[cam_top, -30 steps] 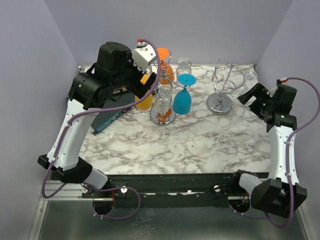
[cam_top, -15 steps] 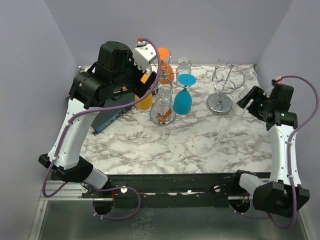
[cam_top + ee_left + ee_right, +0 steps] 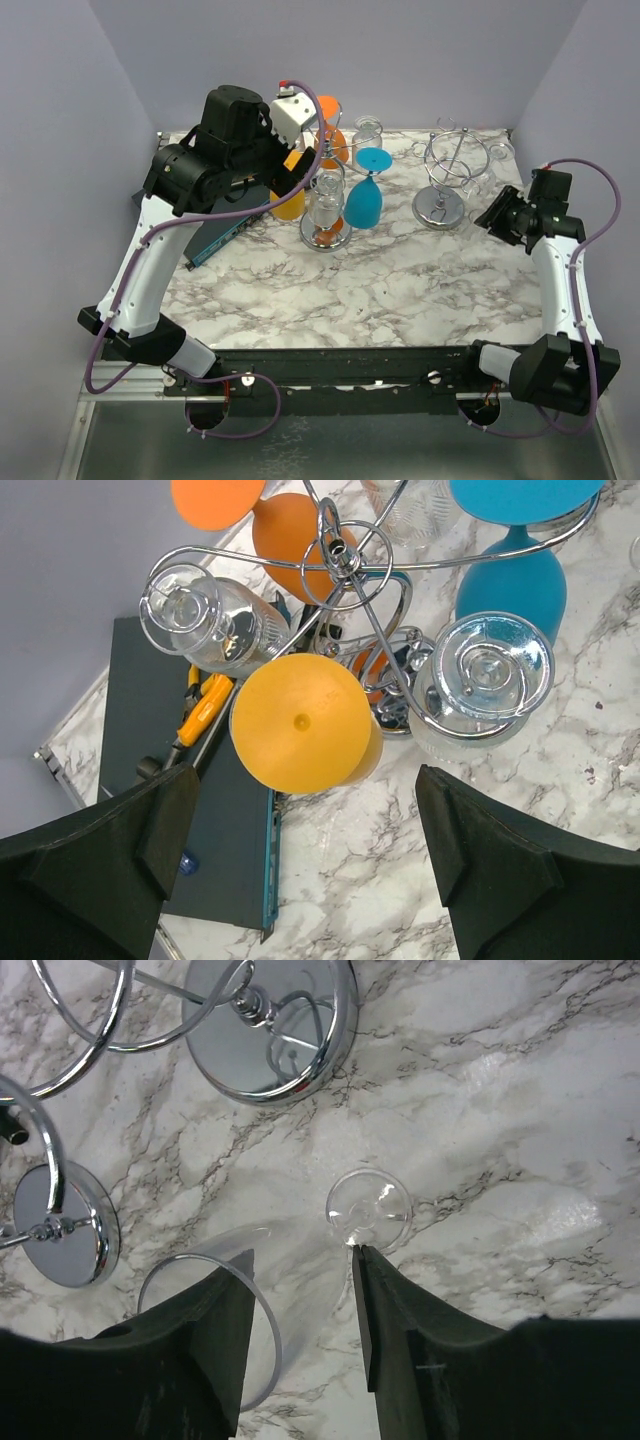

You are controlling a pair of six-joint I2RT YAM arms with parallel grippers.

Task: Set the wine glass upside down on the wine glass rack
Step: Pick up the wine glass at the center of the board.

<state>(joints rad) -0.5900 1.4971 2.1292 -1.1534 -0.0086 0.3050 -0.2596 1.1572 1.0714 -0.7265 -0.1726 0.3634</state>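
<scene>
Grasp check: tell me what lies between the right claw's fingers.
The clear wine glass, standing upright on the marble tabletop, lies in the gap between the fingers of the right claw; the right wrist view shows it.

Between the matt black plastic fingers [image 3: 205,1350] of the right claw [image 3: 302,1260], a clear, smooth wine glass [image 3: 369,1210] is glinting on the glossy marble-patterned table [image 3: 520,1110]. Ahead of that claw, a polished chrome rack base [image 3: 268,1025] is mirroring its surroundings. Ahead of the left claw [image 3: 308,780], a shiny metal wire rack [image 3: 345,565] is carrying a glossy, opaque yellow glass [image 3: 300,722] and blue glass [image 3: 515,580].
</scene>
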